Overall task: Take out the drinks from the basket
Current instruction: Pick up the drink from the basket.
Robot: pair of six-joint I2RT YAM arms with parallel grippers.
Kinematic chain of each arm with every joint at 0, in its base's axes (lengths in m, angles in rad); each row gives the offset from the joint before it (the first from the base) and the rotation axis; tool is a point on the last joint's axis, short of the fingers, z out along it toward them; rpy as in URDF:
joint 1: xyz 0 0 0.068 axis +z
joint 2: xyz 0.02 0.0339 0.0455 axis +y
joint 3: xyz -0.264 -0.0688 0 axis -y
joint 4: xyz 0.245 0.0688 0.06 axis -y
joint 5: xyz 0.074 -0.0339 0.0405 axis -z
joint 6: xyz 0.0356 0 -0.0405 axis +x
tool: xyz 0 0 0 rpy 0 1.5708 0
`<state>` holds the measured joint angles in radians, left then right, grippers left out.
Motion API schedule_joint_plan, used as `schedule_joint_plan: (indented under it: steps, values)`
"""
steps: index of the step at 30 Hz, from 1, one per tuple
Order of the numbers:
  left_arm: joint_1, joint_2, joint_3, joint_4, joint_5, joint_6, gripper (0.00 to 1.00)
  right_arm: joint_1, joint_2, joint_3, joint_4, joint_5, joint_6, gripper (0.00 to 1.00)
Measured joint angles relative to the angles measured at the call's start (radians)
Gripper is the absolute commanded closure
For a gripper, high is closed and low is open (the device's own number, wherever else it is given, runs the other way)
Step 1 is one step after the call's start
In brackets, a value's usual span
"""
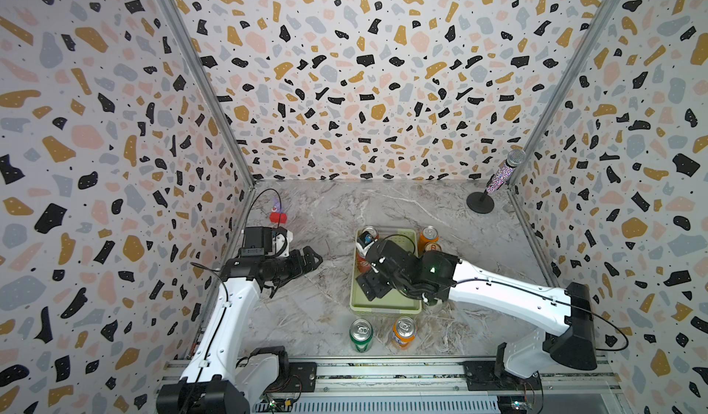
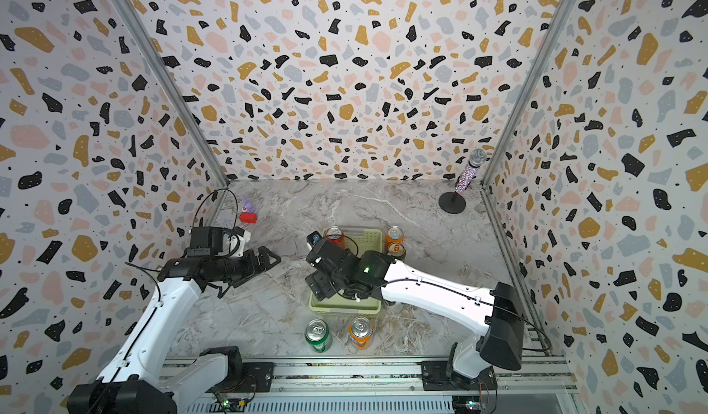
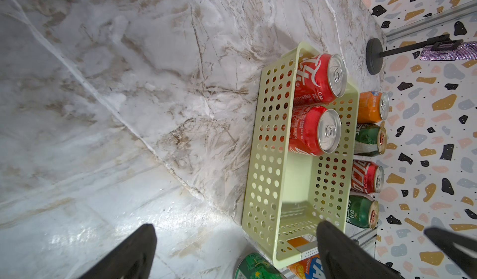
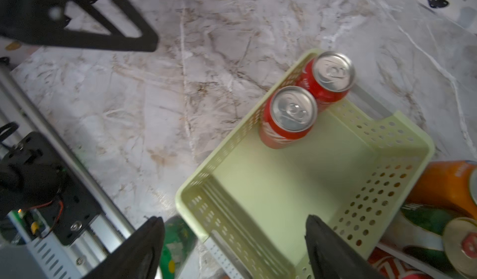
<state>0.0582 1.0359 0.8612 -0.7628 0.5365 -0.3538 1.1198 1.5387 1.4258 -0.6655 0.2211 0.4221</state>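
Left gripper (image 3: 235, 224): is hanging over the marble table (image 1: 325, 216) at 9 o'clock of the basket (image 1: 383, 309), well apart; jaws standing wide, nothing between them.
Red toy (image 1: 277, 216): is sitting on the table at the basket's 10 o'clock, near the left gripper.
Bright green can (image 1: 361, 334): is standing upright on the table just outside the basket's 6 o'clock end.
Basket: is lying mid-table, its length running from 6 to 12 o'clock; its 6 o'clock half is lying bare.
Corner red can (image 4: 333, 71): is standing upright inside the basket, in its 11 o'clock corner.
Second red can (image 4: 290, 110): is standing inside against the 9 o'clock wall, right beside the corner red can.
Orange can (image 1: 403, 331): is standing upright at the bright green can's 3 o'clock, just outside the basket.
Right gripper (image 4: 233, 217): is hovering above the basket's 6 o'clock end; its jaws are standing wide apart, gripping nothing.
Outside row: four cans are standing upright just beside the basket's 3 o'clock wall, running 12 to 6 o'clock: far orange can (image 3: 373, 107), dark green can (image 3: 370, 139), outer red can (image 3: 366, 177), nearer dark green can (image 3: 361, 210).
Microphone (image 1: 498, 178): is standing on a black round base (image 1: 480, 202) in the far right corner, at the basket's 2 o'clock.
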Motion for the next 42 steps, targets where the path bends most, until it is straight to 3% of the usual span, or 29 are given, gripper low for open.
schedule_joint_plan:
  steps: [5,12,24,42]
  values:
    - [0.000,-0.004,0.000,0.000,0.005,0.000,0.00,-0.141,0.095,0.051,-0.010,-0.050,-0.001,0.11]
    - [0.000,-0.009,0.000,0.000,0.005,0.000,0.00,-0.222,0.258,0.153,-0.023,-0.146,-0.022,0.12]
    - [0.000,-0.012,0.000,0.000,0.021,0.000,0.00,-0.240,0.407,0.316,-0.052,-0.206,-0.046,0.14]
    - [0.000,-0.014,0.000,0.001,0.031,0.000,0.00,-0.240,0.507,0.364,-0.088,-0.190,-0.046,0.16]
